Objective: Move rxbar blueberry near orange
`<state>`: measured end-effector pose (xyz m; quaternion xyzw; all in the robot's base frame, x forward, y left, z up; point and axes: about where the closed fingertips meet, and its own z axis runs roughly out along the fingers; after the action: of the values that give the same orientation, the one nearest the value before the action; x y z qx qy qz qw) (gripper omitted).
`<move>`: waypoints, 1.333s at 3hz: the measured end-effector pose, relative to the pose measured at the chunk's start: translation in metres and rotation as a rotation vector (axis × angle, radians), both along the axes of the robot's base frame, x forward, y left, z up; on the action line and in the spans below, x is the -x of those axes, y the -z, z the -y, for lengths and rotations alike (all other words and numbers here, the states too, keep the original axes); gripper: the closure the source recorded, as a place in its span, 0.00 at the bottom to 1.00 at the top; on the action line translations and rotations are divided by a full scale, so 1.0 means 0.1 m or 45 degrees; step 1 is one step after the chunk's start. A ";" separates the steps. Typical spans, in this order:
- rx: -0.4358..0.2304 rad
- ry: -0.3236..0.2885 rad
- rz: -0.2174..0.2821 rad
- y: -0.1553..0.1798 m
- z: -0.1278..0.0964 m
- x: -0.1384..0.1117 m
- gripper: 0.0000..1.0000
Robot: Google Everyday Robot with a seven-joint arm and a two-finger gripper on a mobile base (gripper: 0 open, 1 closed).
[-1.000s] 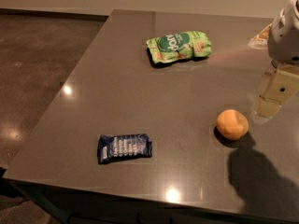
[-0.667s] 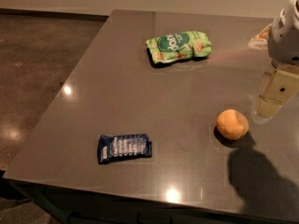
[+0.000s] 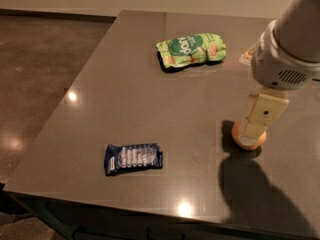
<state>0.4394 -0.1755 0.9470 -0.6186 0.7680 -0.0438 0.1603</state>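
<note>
One thing has not moved: the rxbar blueberry [image 3: 133, 158] lies flat at about 7 o'clock on the table [image 3: 150, 104], where it lay a second ago, well apart from the orange [image 3: 248, 144] at 4 o'clock. What has changed is the gripper [image 3: 254, 126]: it has swung in from the 3 o'clock edge and now hangs over the orange, partly hiding it. It is fully open, and it holds nothing you can see. So the task looks barely begun; the arm probably has to carry on toward 8 o'clock to reach the bar. The green pouch [image 3: 190, 49] sits far off at 12 o'clock, and nothing lies between bar and orange.
</note>
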 end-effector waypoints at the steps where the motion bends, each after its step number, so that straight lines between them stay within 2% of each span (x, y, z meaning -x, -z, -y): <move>1: -0.016 -0.056 -0.016 0.17 -0.35 0.00 0.00; 3: -0.078 -0.263 -0.104 0.43 -1.10 0.10 0.00; 4: -0.086 -0.337 -0.135 0.61 -1.40 0.13 0.00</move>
<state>0.4266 -0.0354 0.8864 -0.7102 0.6880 0.0362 0.1447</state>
